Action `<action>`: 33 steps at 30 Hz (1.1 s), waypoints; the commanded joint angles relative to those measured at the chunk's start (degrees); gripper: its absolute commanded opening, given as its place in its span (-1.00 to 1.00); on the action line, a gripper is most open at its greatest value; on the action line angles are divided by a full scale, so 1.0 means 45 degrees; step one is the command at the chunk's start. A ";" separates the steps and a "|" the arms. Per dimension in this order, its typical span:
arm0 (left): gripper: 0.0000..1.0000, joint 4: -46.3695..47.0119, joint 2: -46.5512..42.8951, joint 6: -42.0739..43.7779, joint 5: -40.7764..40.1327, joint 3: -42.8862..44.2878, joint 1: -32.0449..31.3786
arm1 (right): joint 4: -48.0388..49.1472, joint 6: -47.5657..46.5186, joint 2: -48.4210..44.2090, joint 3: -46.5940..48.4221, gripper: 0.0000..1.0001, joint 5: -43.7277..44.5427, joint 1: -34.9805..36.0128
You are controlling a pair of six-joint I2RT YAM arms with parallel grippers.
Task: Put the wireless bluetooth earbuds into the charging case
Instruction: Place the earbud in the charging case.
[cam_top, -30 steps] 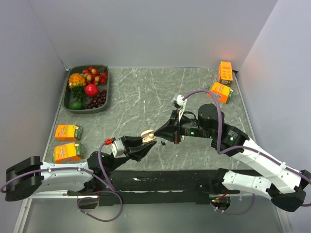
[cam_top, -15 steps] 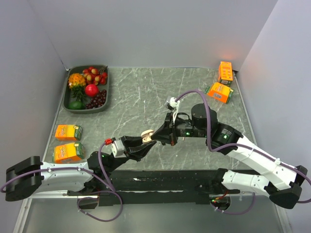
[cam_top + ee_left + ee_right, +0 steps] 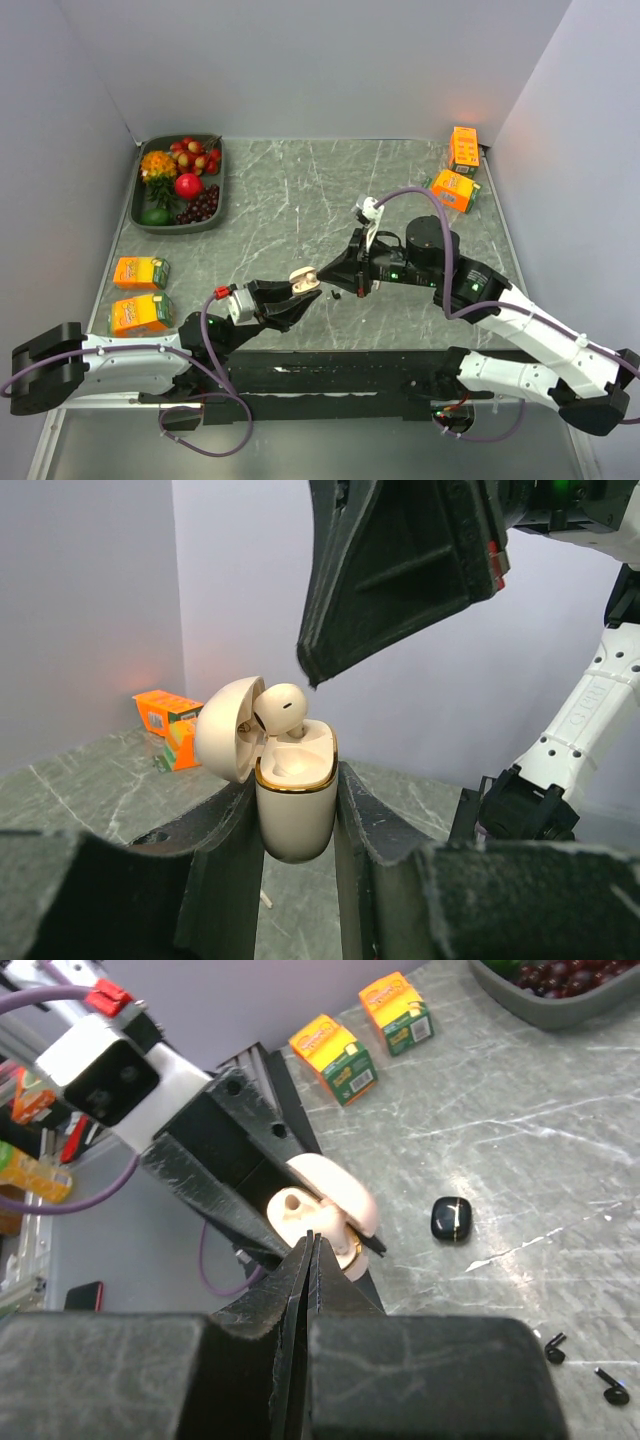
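My left gripper [image 3: 295, 780] is shut on a cream charging case [image 3: 293, 810] with a gold rim, held upright above the table. Its lid [image 3: 228, 730] hangs open to the left. A cream earbud [image 3: 282, 705] sits part way into one well of the case. My right gripper [image 3: 311, 1235] is shut with nothing between its fingers, and its tips hover just over the open case [image 3: 298, 1212]. From above, the two grippers meet near the table's middle, at the case [image 3: 302, 277]. Two tiny black stemmed earbud pieces [image 3: 555, 1348] [image 3: 610, 1390] lie on the table.
A small black square case [image 3: 450, 1218] with a gold line lies on the table under the grippers. A grey tray [image 3: 140, 215] of fruit stands at the back left. Orange cartons lie at the left [image 3: 140, 272] [image 3: 140, 313] and at the back right [image 3: 464, 147] [image 3: 452, 190].
Half a second ago the right gripper reached further left over the case. It has drawn back a little to the right. The left gripper and case have stayed still.
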 commanded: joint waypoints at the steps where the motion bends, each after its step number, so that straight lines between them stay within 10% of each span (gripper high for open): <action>1: -0.98 0.1599 -0.0095 -0.0082 0.0259 0.0112 -0.0017 | 0.0317 0.0055 0.0343 0.0325 -1.00 0.0347 0.0070; 33: -0.98 0.1462 -0.0173 -0.0141 0.0455 0.0073 -0.0017 | 0.0532 -0.0297 0.0284 0.0363 -1.00 0.1167 0.0051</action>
